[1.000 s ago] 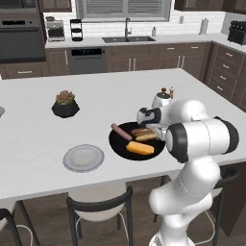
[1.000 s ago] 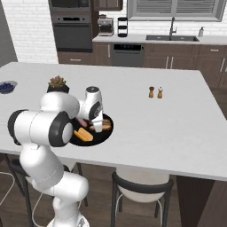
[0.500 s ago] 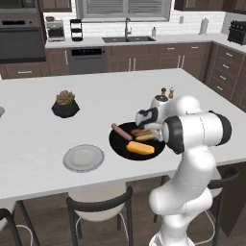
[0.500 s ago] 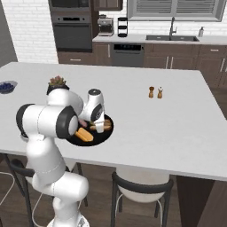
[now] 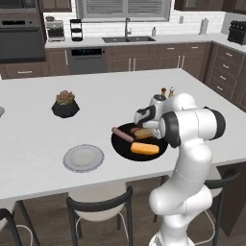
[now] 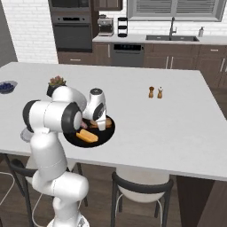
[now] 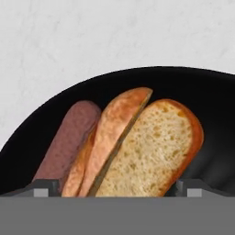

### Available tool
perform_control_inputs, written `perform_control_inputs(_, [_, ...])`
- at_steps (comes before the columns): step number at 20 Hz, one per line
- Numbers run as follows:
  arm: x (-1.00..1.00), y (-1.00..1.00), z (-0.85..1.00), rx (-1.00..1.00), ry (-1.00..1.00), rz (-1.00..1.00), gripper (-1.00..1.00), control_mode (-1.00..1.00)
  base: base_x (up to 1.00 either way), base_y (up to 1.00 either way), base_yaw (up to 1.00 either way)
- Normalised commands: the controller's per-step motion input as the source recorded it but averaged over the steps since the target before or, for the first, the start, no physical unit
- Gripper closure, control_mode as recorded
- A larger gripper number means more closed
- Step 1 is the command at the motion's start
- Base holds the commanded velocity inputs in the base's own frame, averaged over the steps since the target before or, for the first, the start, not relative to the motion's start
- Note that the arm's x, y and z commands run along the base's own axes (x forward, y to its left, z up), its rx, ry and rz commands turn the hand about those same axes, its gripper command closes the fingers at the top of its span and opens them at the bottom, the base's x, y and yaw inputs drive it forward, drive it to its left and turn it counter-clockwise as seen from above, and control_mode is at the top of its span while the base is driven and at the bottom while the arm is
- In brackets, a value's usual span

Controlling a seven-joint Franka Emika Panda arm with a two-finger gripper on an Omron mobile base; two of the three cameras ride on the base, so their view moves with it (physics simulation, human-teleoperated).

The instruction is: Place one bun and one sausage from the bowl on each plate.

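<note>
White tabletop (image 5: 105,103): my pincer (image 7: 117,186) hangs wide, straddling a split golden bun (image 7: 137,147) in the wide black bowl (image 5: 139,144); the round grey plate (image 5: 83,158) left of it sits bare, nothing served yet

A glossy white arm (image 5: 185,144) built of rounded, bulbous segments; dark grey bands and caps at the joints; a white hand block carrying the pincer (image 7: 117,190); two small dark finger tips (image 7: 43,187).
</note>
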Motion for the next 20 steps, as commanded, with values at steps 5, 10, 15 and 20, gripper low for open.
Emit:
perform_control_inputs(5, [0.05, 0.00, -0.23, 0.00, 0.01, 0.00, 1.00, -1.00, 0.00, 0.00, 0.00])
perform_control_inputs(10, [0.03, 0.01, -0.05, 0.00, 0.01, 0.00, 1.00, -1.00, 0.00, 0.00, 0.00])
perform_control_inputs(15, [-0.26, 0.00, 0.31, 0.00, -0.06, 0.00, 1.00, -1.00, 0.00, 0.00, 0.00])
perform_control_inputs(20, [-0.89, 0.02, 1.00, 0.00, -0.19, 0.00, 1.00, -1.00, 0.00, 0.00, 0.00])
